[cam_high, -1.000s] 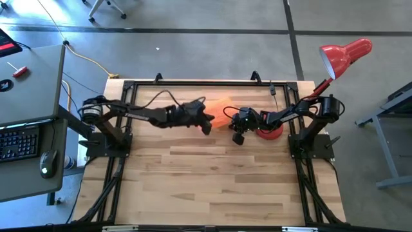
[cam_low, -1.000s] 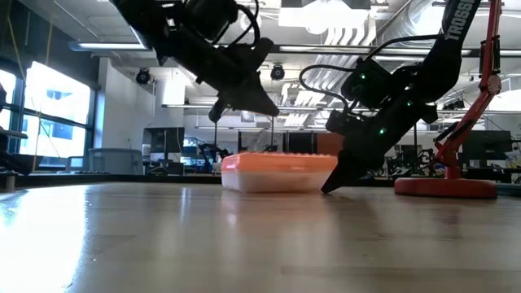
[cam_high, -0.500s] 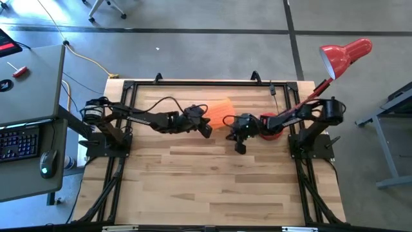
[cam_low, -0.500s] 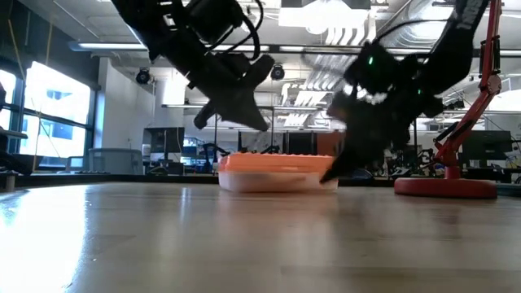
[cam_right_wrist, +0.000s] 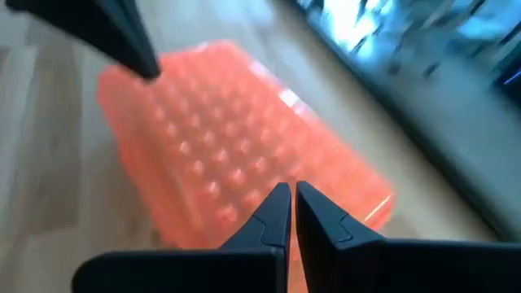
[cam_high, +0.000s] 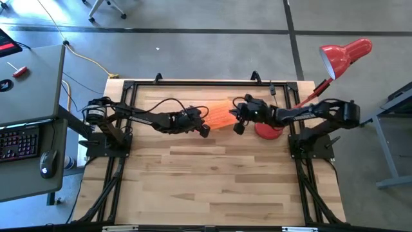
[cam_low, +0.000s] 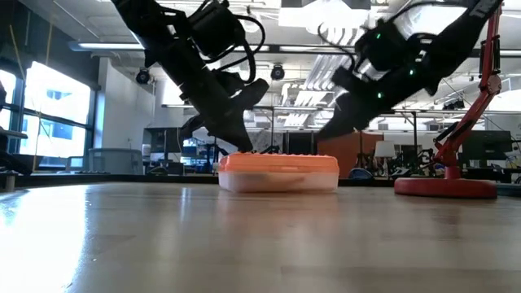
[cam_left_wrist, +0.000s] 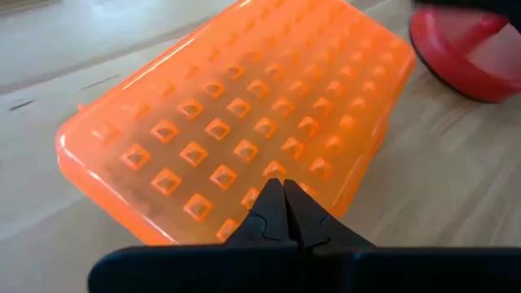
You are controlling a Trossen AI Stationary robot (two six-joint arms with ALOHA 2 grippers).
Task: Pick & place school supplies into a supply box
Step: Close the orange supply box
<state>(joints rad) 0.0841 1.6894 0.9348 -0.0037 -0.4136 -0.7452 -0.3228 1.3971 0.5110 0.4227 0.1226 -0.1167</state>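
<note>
The supply box [cam_high: 219, 113], a clear case with a studded orange lid, lies flat and closed on the table [cam_high: 212, 174] toward its far side. It also shows in the low view [cam_low: 278, 172]. My left gripper [cam_left_wrist: 282, 189] is shut, with its tips down on the lid's left end [cam_low: 238, 150]. My right gripper [cam_right_wrist: 291, 194] is shut and hangs in the air above the box's right end [cam_low: 324, 130], clear of it. No pens, pencils, markers or scissors show in any view. My left gripper presses its shut fingertips on the top of the orange lid [cam_left_wrist: 273, 167], close to the lid's edge at the box's left end. It comes slanting down from the table's left. The box stays flat on the table.
The red desk lamp stands right of the box on its round base [cam_high: 268, 131], close behind my right gripper, and its head [cam_high: 345, 54] hangs beyond the table's far right corner. The table's near half shows only bare wood.
My right gripper has lifted from the table beside the box's right end and moved a little toward the table's far side, and now hangs above the box. My left gripper has come down from above onto the lid's left end. The box has stayed where it was.
</note>
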